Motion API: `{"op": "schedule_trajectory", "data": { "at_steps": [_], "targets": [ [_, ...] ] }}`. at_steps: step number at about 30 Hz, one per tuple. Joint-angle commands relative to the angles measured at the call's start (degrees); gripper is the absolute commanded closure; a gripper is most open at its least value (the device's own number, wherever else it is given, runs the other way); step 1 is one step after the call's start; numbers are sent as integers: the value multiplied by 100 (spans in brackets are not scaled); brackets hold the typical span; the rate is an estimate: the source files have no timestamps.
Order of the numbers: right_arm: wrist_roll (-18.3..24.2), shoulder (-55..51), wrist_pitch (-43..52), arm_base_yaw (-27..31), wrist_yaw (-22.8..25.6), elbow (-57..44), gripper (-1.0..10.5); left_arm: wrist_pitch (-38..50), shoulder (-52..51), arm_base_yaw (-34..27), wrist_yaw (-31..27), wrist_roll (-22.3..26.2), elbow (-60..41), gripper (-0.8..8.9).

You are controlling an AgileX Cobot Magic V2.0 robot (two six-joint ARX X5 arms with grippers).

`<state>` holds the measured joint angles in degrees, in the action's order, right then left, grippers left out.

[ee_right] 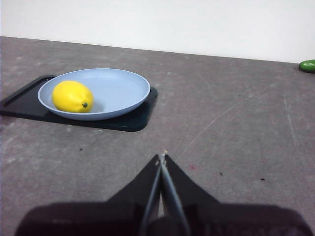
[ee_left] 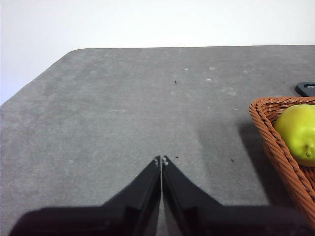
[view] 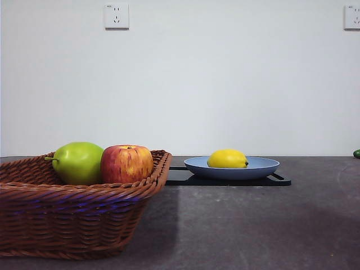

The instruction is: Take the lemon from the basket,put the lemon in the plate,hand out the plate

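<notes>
On the light-blue plate (view: 261, 167), which sits on a black tray (view: 281, 181) on the grey worktop (view: 253, 225), we see the lemon (view: 227, 159) lying on its side. In the basket (view: 84, 225) beside the tray rest a green fruit (view: 78, 162) and a red-yellow apple (view: 126, 163). We find the left hand (ee_left: 161, 160) pressed closed and empty near the basket, and the right hand (ee_right: 162, 157) likewise closed and empty, apart from the plate.

No readable text, labels, brands or numbers, small marks on wall sockets (view: 116, 16) too tiny to read
</notes>
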<state>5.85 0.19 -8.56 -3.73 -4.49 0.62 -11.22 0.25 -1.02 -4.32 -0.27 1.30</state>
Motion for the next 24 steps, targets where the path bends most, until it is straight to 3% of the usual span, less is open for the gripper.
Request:
{"op": "schedule_trajectory", "data": {
  "at_steps": [1,24],
  "targets": [
    [24,-15,9,4,33,-15,943,11,-15,-17,9,-37,-59,805],
    [-98,-15,-50,-9,35,-13,943,11,-15,-17,9,-37,-59,805]
  ]
}}
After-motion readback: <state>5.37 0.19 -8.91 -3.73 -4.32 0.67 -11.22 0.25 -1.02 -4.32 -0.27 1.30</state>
